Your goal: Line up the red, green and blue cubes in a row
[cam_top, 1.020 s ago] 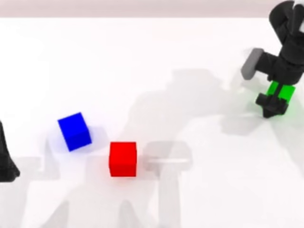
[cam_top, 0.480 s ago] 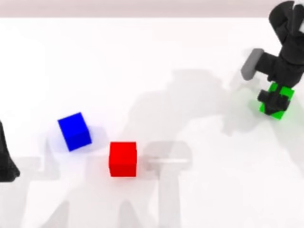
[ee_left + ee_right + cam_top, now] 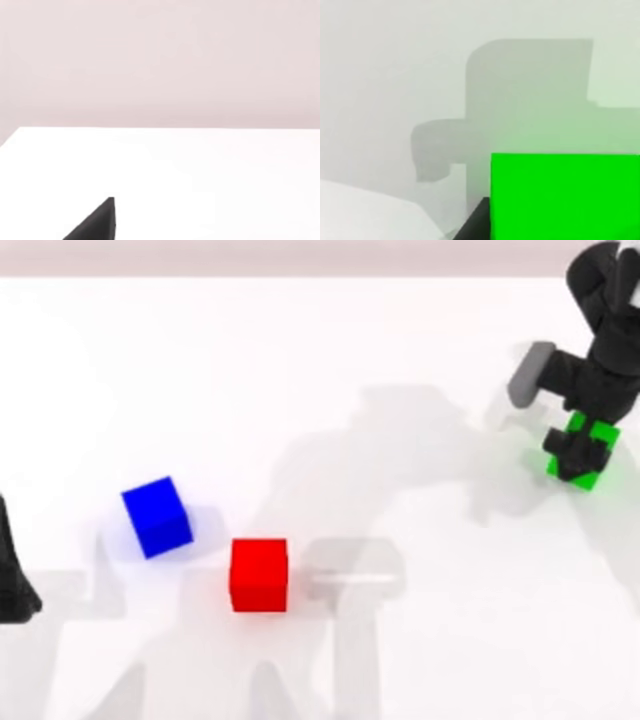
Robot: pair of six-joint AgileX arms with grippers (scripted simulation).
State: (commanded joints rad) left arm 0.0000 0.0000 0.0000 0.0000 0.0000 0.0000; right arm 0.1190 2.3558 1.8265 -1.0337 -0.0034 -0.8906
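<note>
Near the far right edge of the table (image 3: 420,360), my right gripper (image 3: 574,452) sits down over the green cube (image 3: 592,455), its dark fingers straddling the cube; whether they are pressing on its sides I cannot tell. Seen from the right wrist, the green cube (image 3: 565,195) fills the close foreground with one dark finger (image 3: 472,222) just beside it. Well apart from it, toward the left, the red cube (image 3: 259,575) rests near the blue cube (image 3: 157,517), not touching it. My left arm (image 3: 12,580) stays parked at the left edge.
</note>
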